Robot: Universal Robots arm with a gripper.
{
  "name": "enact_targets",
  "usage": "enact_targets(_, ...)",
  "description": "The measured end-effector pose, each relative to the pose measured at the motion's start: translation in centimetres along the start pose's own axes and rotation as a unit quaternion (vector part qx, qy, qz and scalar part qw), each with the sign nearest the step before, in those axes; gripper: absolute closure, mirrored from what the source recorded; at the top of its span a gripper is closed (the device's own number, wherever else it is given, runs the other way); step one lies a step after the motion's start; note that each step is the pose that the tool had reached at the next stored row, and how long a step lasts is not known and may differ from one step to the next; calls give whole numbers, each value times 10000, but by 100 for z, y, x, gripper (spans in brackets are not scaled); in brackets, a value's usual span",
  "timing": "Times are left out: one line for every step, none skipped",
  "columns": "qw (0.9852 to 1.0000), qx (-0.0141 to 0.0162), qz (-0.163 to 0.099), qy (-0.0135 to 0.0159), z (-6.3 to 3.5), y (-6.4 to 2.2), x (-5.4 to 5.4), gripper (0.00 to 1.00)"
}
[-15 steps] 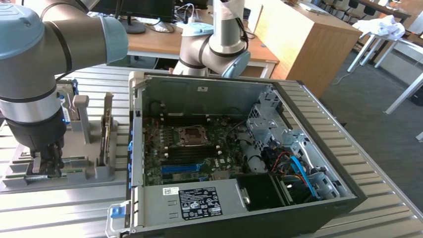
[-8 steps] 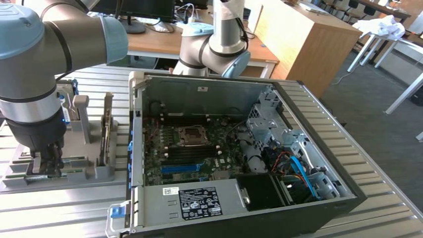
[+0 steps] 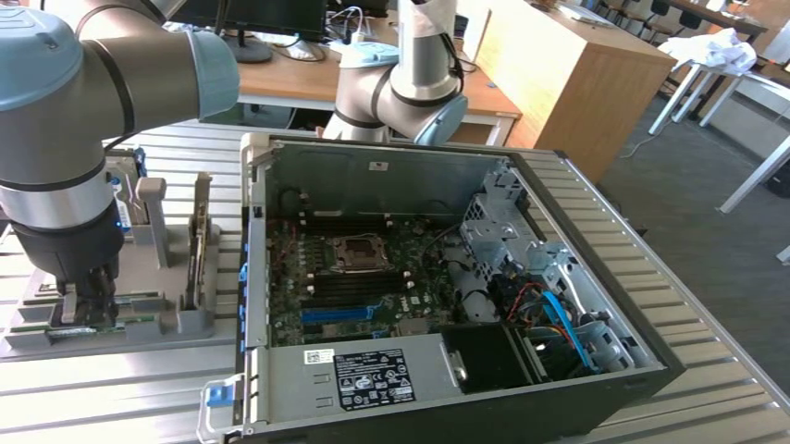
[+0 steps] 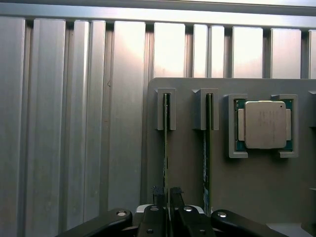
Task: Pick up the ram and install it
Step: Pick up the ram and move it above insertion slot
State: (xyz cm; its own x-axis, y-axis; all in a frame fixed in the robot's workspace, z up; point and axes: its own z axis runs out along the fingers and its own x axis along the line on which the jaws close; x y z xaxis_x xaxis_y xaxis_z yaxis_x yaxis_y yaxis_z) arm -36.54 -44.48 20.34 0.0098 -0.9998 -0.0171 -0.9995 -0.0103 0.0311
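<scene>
Slots in the gray holder (image 4: 190,168) kept two green sticks standing on edge, presumably so that their flat faces were free for a pinch from above. The ram (image 4: 166,143) was the stick running straight between the jaws, seated in its slot on the holder, which sat on the slatted metal bench (image 4: 74,128). The near-identical second stick (image 4: 207,143) stood parallel just beside the jaws, untouched. The square silver processor (image 4: 265,124) lay flat in its own pocket farther out on that same side. The arm (image 3: 62,139) held the jaws pointing straight down over the holder, which suited a thin board likely to slip if taken at an angle. The jaws were drawn in narrow, with one of the pads (image 4: 159,213) on each face of the ram near the middle, and appeared to be clasping it. They touched nothing else. The opened computer case (image 3: 580,277), its motherboard (image 3: 358,273) facing up, lay well away from the jaws.
</scene>
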Motion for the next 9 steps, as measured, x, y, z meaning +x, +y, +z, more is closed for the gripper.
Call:
enact_targets(10000, 0, 0, 0, 0, 0, 0, 81)
enact_targets(10000, -1, 0, 1, 2, 0, 0, 81)
enact_targets(10000, 0, 0, 0, 3, 0, 0, 81)
enact_targets(10000, 0, 0, 0, 4, 0, 0, 81)
enact_targets(10000, 0, 0, 0, 4, 0, 0, 81)
enact_targets(10000, 0, 0, 0, 7, 0, 0, 81)
enact_targets(10000, 0, 0, 0, 9, 0, 0, 81)
enact_targets(10000, 0, 0, 0, 11, 0, 0, 81)
enact_targets(10000, 0, 0, 0, 11, 0, 0, 81)
